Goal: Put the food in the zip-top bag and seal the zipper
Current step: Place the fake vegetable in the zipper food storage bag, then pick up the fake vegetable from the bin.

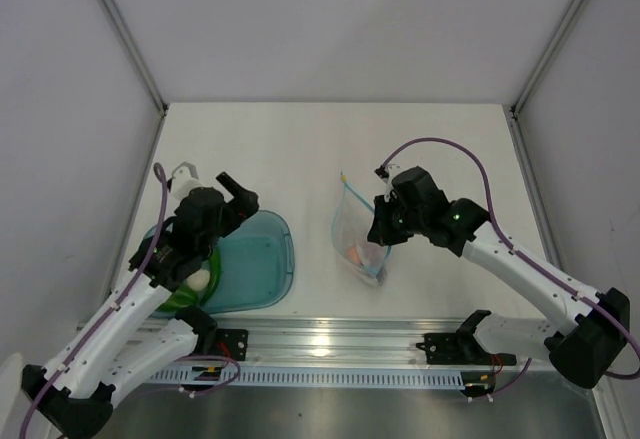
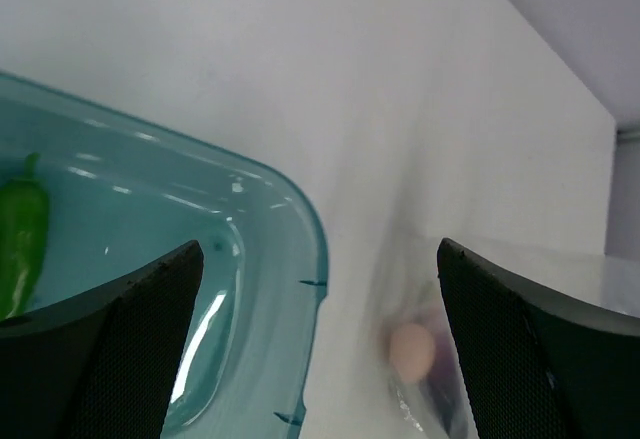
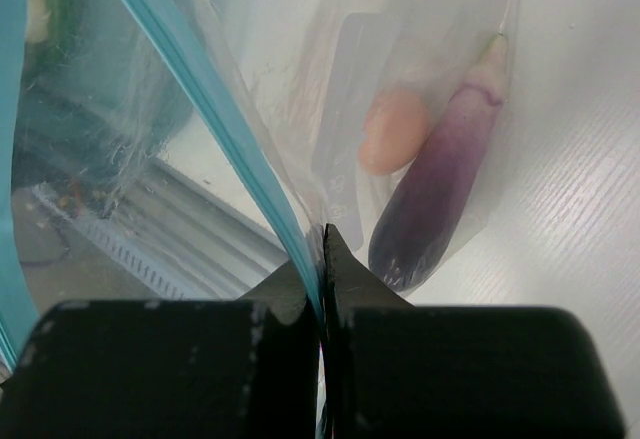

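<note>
— Where is the zip-top bag (image 1: 358,229)?
— On the bench (image 1: 330,149), right of the teal tray (image 2: 300,249). The right fingers (image 3: 345,279) are pinched tight on its zipper (image 3: 210,129).
— What is inside?
— The eggplant (image 3: 440,189) and the small orange piece (image 3: 395,134), side by side.
— And the left fingers (image 2: 520,339)?
— Spread wide above the tray's edge, holding nothing. The long green vegetable (image 2: 20,239) lies in the tray.
</note>
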Controlling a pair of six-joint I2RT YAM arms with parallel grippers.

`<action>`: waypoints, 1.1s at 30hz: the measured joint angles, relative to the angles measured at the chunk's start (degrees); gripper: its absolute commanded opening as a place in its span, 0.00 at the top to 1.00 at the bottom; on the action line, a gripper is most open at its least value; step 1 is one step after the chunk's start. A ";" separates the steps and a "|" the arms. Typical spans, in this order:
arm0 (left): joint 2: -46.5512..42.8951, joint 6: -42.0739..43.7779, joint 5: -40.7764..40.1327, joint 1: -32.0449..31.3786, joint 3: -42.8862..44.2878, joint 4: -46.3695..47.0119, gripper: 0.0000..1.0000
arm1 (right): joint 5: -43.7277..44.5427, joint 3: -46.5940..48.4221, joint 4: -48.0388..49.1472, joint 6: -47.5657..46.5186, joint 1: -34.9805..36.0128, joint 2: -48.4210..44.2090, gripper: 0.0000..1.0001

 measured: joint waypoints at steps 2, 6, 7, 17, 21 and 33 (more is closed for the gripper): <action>0.02 -4.26 -1.18 3.17 -0.17 -4.76 0.00 | -0.02 -0.04 0.02 -0.02 0.02 -0.02 1.00; 1.05 -11.26 -2.54 6.86 -1.14 -11.96 0.01 | -0.07 -0.39 0.20 -0.02 0.00 -0.37 1.00; 1.81 -12.46 -3.08 7.52 -1.40 -13.22 0.00 | -0.09 -0.55 0.22 -0.02 0.00 -0.46 1.00; 9.29 -21.29 -4.46 14.45 -6.23 -18.25 0.00 | -1.16 -1.29 0.26 -0.26 0.00 -0.85 1.00; 10.36 -22.34 -4.07 18.47 -8.87 -17.35 0.01 | -1.40 -1.68 0.44 -0.39 0.00 -1.53 1.00; 19.91 -19.37 -2.12 23.98 -11.06 -7.30 0.00 | -1.95 -2.10 0.61 -0.52 -0.11 -2.58 1.00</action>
